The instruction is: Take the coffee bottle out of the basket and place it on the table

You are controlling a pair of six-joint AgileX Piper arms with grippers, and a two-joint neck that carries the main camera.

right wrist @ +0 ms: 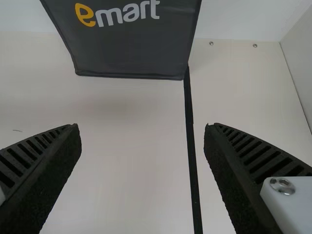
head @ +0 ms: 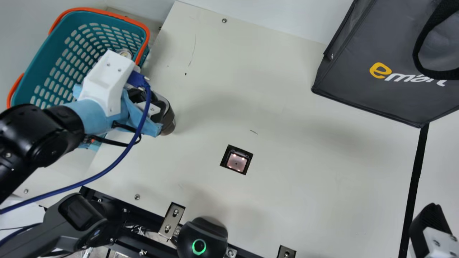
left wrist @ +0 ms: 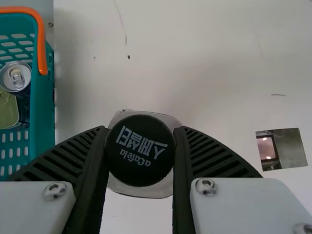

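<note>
Pinched at its black cap (left wrist: 140, 151) by the left gripper (left wrist: 141, 128), the coffee bottle (head: 168, 118) is at the cream table (head: 287, 161), beside the basket (left wrist: 43, 117) — base contact unclear. Released too high or tilted, it could topple and roll — the right gripper (right wrist: 141, 126) is spread wide.

- Here's the dark grey bag (head: 358, 86), black handle (head: 441, 74) looping over its front!
- Now a silver-topped can (left wrist: 15, 77), yellow-green tin (left wrist: 7, 111) right beside it!
- Small square window (head: 236, 161), glowing pink!
- And a black strip (head: 416, 179), running straight from the bag's corner!
</note>
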